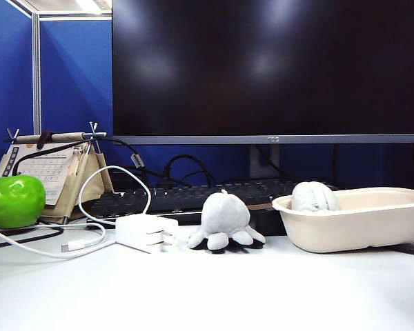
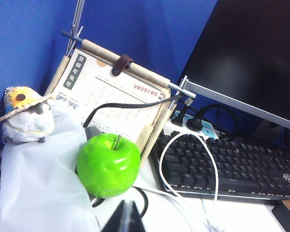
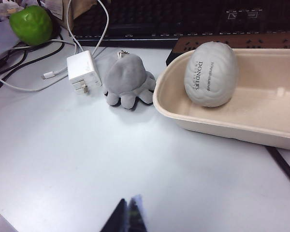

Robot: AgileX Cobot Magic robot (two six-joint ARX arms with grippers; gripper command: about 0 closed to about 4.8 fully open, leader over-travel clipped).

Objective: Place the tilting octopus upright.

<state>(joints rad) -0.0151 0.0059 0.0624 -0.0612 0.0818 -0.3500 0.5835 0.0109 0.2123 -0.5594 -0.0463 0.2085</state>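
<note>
White tabletop [image 1: 207,289] is carrying every item. Left gripper [image 2: 127,218] is hanging near the green apple [image 2: 108,164], jaws together, empty. Right gripper [image 3: 127,216] is hovering with jaws together, well apart from the octopus [image 3: 128,82], which is sitting upright between the charger [image 3: 82,70] and the beige bowl [image 3: 261,125].

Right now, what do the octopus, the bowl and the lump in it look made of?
Octopus: soft grey plush, matte and fuzzy. Bowl: beige moulded pulp or fibre, matte, thin rolled rim. Lump: likely squeezable foam, smooth matte grey-white, brain-shaped grooves, printed lettering.
</note>
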